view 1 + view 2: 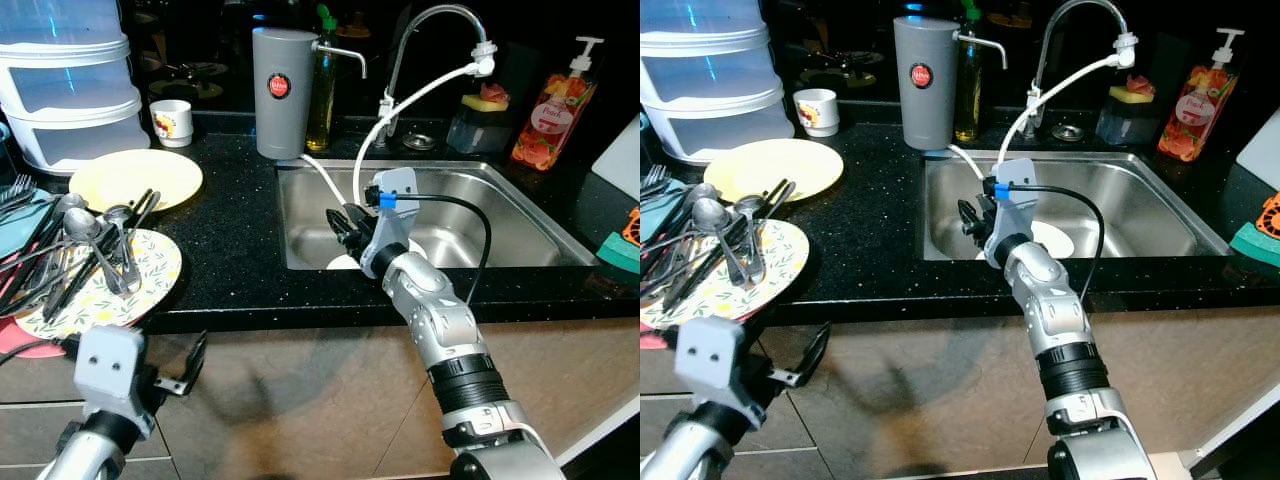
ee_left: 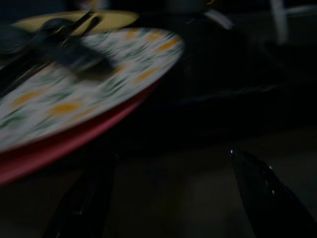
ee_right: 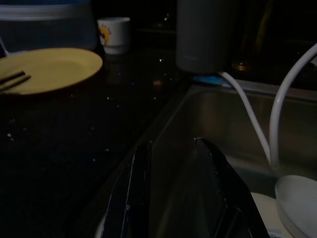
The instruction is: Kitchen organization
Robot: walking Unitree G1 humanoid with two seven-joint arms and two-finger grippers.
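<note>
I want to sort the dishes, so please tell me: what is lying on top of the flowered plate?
A heap of spoons and other cutlery lies across the flowered plate, covering its left part. A red plate shows under its edge. What lies beneath the heap is hidden.

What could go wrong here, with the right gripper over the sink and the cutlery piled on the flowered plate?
The right gripper hangs close to the white hoses; a sideways move might snag one. The flowered plate overhangs the counter edge, and its loose cutlery could slide off if the left gripper below bumps it.
</note>
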